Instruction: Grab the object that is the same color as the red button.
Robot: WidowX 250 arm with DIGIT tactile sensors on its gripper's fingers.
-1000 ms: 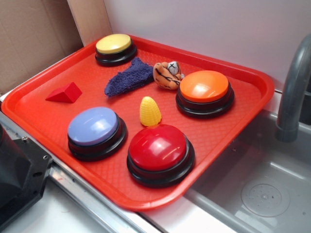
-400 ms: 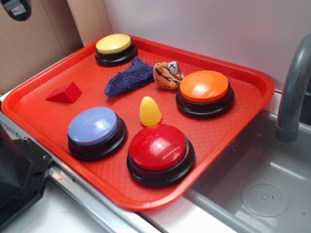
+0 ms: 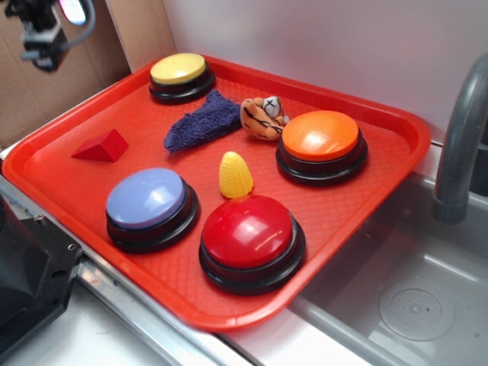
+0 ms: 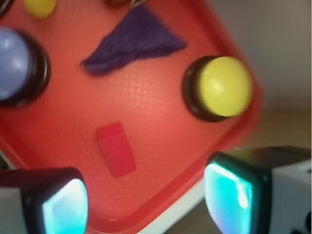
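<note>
In the wrist view the two fingers (image 4: 63, 202) stand wide apart at the lower edge of the frame, one at lower left and one at lower right, with nothing between them; the gripper (image 4: 146, 195) hangs above the near rim of the red tray (image 4: 161, 126). Just above that gap, in the lower middle of the wrist frame, lies the small red wedge block (image 4: 116, 148), apart from both fingers and flat on the tray. Beyond it a purple cloth (image 4: 134, 41) lies toward the top of the frame, the yellow dome button (image 4: 224, 87) sits at right and the blue dome button (image 4: 12, 63) at the left edge. In the exterior view the gripper shows only in part at the upper left corner, well above the tray, and the wedge block sits alone near the tray's left edge, well apart from the red dome button (image 3: 250, 232) at lower centre. A yellow corn toy (image 3: 235, 174) stands just behind that red button, the orange dome button (image 3: 321, 137) is to the right, and a small tiger toy (image 3: 263, 117) rests beside the cloth
</note>
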